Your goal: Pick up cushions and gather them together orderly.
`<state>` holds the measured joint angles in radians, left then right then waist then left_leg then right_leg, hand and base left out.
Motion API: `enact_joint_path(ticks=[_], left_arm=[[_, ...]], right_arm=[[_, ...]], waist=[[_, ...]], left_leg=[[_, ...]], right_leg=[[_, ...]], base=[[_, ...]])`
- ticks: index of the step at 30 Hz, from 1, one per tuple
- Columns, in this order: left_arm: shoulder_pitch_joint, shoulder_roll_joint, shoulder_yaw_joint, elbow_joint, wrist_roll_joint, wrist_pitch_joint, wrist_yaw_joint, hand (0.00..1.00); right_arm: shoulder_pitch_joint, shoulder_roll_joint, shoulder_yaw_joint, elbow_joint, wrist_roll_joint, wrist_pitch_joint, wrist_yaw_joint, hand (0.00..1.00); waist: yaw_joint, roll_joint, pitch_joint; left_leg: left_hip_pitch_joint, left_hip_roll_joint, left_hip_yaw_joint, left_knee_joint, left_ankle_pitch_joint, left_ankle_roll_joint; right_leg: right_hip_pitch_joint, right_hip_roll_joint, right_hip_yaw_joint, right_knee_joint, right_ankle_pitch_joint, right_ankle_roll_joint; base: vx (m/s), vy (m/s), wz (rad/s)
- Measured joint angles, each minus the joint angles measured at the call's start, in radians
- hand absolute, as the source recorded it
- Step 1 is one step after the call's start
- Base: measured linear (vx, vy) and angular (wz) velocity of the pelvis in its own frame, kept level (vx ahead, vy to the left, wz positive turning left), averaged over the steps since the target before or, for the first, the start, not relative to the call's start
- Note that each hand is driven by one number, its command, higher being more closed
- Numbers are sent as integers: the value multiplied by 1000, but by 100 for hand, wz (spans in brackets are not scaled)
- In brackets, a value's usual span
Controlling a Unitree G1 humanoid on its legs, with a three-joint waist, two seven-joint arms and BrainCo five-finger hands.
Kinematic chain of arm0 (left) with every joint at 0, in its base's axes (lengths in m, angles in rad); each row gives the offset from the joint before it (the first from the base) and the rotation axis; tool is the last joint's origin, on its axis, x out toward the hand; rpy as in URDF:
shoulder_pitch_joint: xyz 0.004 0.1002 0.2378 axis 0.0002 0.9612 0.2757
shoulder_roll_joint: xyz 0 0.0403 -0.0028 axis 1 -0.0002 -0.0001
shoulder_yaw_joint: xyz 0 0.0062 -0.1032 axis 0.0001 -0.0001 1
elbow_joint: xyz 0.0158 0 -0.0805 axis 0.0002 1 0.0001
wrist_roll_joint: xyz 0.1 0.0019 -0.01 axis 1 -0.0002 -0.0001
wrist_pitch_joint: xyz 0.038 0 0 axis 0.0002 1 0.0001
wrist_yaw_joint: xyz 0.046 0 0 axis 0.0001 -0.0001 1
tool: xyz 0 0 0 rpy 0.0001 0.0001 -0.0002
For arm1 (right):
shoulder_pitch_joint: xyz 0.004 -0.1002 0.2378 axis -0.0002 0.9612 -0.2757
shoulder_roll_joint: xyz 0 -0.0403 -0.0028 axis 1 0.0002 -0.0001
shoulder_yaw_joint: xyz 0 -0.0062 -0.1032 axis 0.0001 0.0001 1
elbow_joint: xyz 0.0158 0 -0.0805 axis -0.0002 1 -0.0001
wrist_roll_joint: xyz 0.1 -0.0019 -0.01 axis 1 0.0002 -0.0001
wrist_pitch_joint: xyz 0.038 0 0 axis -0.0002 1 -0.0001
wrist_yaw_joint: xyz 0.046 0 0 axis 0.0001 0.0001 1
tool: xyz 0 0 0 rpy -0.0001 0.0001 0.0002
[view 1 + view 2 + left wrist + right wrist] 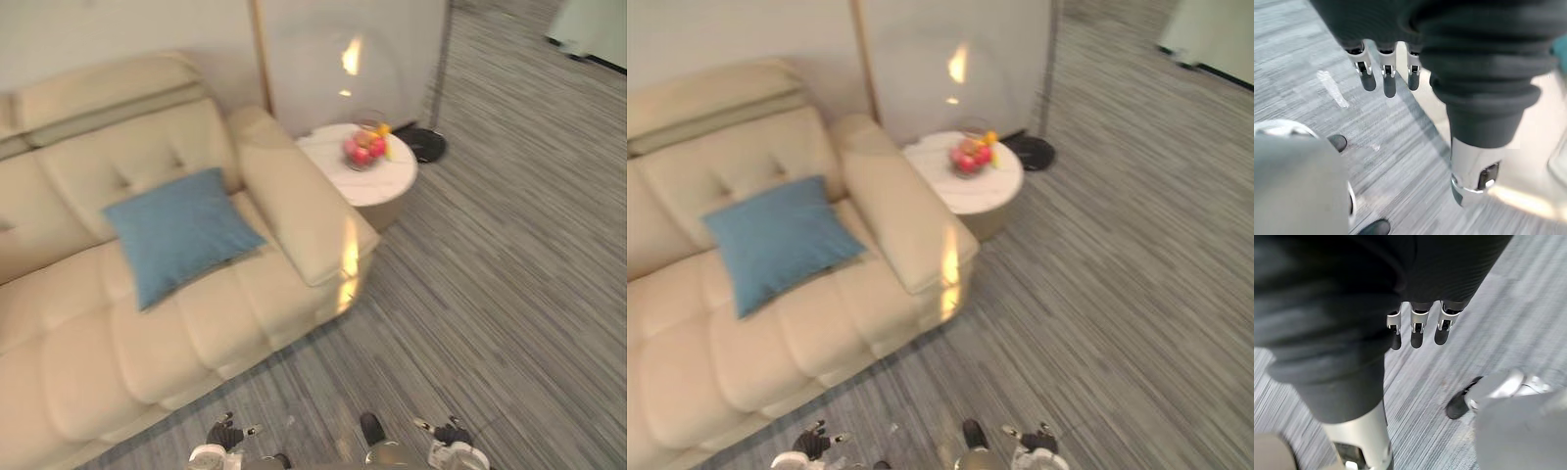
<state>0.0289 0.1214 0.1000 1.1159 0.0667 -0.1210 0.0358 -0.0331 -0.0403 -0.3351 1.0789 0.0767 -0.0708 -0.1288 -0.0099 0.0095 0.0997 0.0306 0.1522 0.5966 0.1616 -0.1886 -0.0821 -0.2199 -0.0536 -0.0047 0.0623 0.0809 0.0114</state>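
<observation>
Left hand (223, 436), right hand (449, 433) low over carpet (509, 294), fingers relaxed, empty. Likely approach step: blue cushion (179, 232) on beige sofa (78, 362) untouched; next, step closer, reach.

1. The blue cushion (181, 233) looks like matt woven cloth, slightly coarse.
2. The sofa (78, 343) is cream, smooth and leather-like, with a soft sheen on its padded panels.
3. The round side table (387, 186) has a white, polished top.
4. The floor (509, 274) is grey striped carpet, matt and rough.
5. The left hand (1387, 81) and right hand (1418, 328) have shiny silver fingers, dark matt tips and ribbed, rubbery-looking covers.
</observation>
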Motion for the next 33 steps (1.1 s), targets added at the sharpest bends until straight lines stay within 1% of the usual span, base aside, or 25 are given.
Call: enact_joint_path(ticks=[1,2,4,5,6,7,9,10,11,12,13,14,15,16,19,21,22,23,24,26,29,30,31,32,33], left_arm=[[-2,-7,1,-11,0,0,0,0],[-5,-11,2,-19,0,0,0,0],[-5,-18,13,-33,0,0,0,0],[-7,-22,32,-33,0,1,0,0],[-10,-29,33,-33,0,1,0,0],[-17,-39,33,-31,1,1,0,0],[-17,-44,32,-15,4,4,-1,0],[-18,-44,26,-5,9,7,-2,0],[-17,-47,23,-3,10,7,-3,0],[-15,-50,25,-3,10,7,-2,0],[-12,-57,37,-3,8,8,-3,0],[-15,-60,40,-8,-3,5,-2,0],[-17,-61,40,-26,-11,2,-1,0],[-16,-65,39,-38,-16,-3,-1,0],[-21,-82,42,-59,-51,-6,0,0],[-25,-96,40,-61,-54,-7,0,0],[-25,-100,39,-58,-52,-7,-1,0],[-26,-102,39,-54,-52,-7,0,0],[-26,-103,39,-44,-50,-4,0,0],[-37,-93,37,-44,-47,-2,-1,0],[-58,-78,21,-39,-44,8,1,0],[-64,-77,12,-39,-44,10,1,0],[-65,-73,-11,-38,-45,14,2,0],[-67,-71,-10,-39,-47,15,3,0],[-67,-64,-9,-38,-48,15,5,0]], right_arm=[[-1,0,7,-17,0,0,0,0],[-1,-1,11,-27,0,-1,0,0],[-2,-4,40,-35,-1,-2,-1,0],[-7,-9,53,-34,-1,-2,-2,0],[-8,-17,63,-34,-3,-2,-2,0],[-6,-30,65,-31,-15,-2,-2,0],[-18,-41,64,-18,-34,-2,-2,0],[-12,-46,66,-17,-35,-2,-3,0],[-8,-49,68,1,-35,-2,-6,0],[-8,-49,68,12,-35,0,-7,0],[-7,-49,68,12,-34,0,-10,0],[-6,-49,68,12,-34,-1,-12,0],[-10,-49,65,12,-33,-1,-13,0],[-16,-48,64,15,-33,-2,-13,0],[-26,-44,63,2,-33,-2,-20,0],[-26,-44,52,3,-34,-2,-26,0],[-23,-45,33,4,-34,-2,-27,0],[-19,-38,24,4,-34,-1,-28,0],[-3,-36,20,-5,-34,-1,-29,0],[28,-8,-18,-37,-33,-1,-28,0],[27,33,-38,-47,-26,-2,-28,0],[24,34,-43,-50,-25,-3,-26,0],[17,30,-46,-42,-16,-5,-26,0],[12,30,-46,-37,-8,-7,-26,0],[9,30,-45,-36,1,-8,-26,0]], waist=[[1,7,4],[2,13,8],[2,25,15],[-1,27,15],[-8,40,18],[-10,52,23],[-2,63,29],[-7,60,31],[-14,54,41],[-10,56,44],[-4,62,55],[-2,51,62],[9,50,66],[23,44,72],[46,43,80],[62,56,78],[64,63,75],[64,67,74],[64,79,67],[61,39,75],[68,7,82],[66,7,82],[64,7,83],[66,5,82],[65,8,81]], left_leg=[[16,12,49,0,0,0],[30,20,84,0,0,0],[78,28,171,1,-1,-2],[94,25,196,1,-6,-10],[100,28,202,-2,-13,-21],[107,35,223,-1,-16,-26],[99,77,234,88,-18,-29],[62,138,208,245,-25,-30],[15,201,137,422,-41,-23],[-19,231,76,547,-62,-3],[-62,238,-18,674,-92,2],[-111,208,-107,717,-115,-26],[-144,174,-160,712,-128,-33],[-190,124,-224,665,-144,-33],[-276,16,-382,477,-147,-32],[-290,-64,-563,278,-112,-37],[-288,-75,-616,198,-64,-11],[-280,-68,-616,167,-14,5],[-242,-59,-581,136,60,-1],[-197,-69,-487,133,27,16],[-159,-64,-339,157,-25,34],[-147,-62,-311,157,-28,38],[-111,-57,-248,155,-32,42],[-79,-52,-207,156,-40,41],[-64,-44,-193,156,-48,36]], right_leg=[[-15,-19,-187,40,-26,-46],[-26,-37,-316,74,-47,-73],[-25,-94,-632,182,-141,-134],[-25,-99,-674,215,-176,-141],[-35,-89,-665,235,-193,-132],[-65,-61,-603,251,-214,-112],[-87,-34,-551,268,-248,-103],[-82,-29,-538,289,-276,-110],[-60,4,-501,281,-282,-118],[-37,28,-478,275,-283,-123],[8,59,-441,257,-280,-142],[41,83,-401,236,-279,-148],[67,102,-356,215,-274,-151],[93,118,-303,189,-268,-142],[133,153,-152,143,-252,-119],[154,169,-33,109,-239,-98],[162,175,16,100,-240,-95],[168,179,46,104,-248,-84],[174,173,73,130,-283,-56],[145,94,16,226,-355,6],[23,20,-75,440,-374,65],[3,-1,-117,469,-375,72],[-6,-50,-243,483,-367,53],[8,-75,-336,442,-340,18],[18,-69,-377,421,-333,6]], base=[[49,-63,-135],[53,-90,-118],[83,-153,-121],[114,-171,-106],[136,-169,-99],[192,-220,-114],[206,-225,-117],[222,-245,-75],[213,-231,-72],[208,-195,-84],[202,-130,-107],[241,-118,-121],[209,-57,-145],[182,-20,-152],[172,54,-165],[238,157,-183],[217,171,-169],[277,198,-145],[355,233,-120],[359,244,-109],[249,182,-119],[162,90,-126],[159,56,-127],[176,25,-141],[240,-57,-156]])
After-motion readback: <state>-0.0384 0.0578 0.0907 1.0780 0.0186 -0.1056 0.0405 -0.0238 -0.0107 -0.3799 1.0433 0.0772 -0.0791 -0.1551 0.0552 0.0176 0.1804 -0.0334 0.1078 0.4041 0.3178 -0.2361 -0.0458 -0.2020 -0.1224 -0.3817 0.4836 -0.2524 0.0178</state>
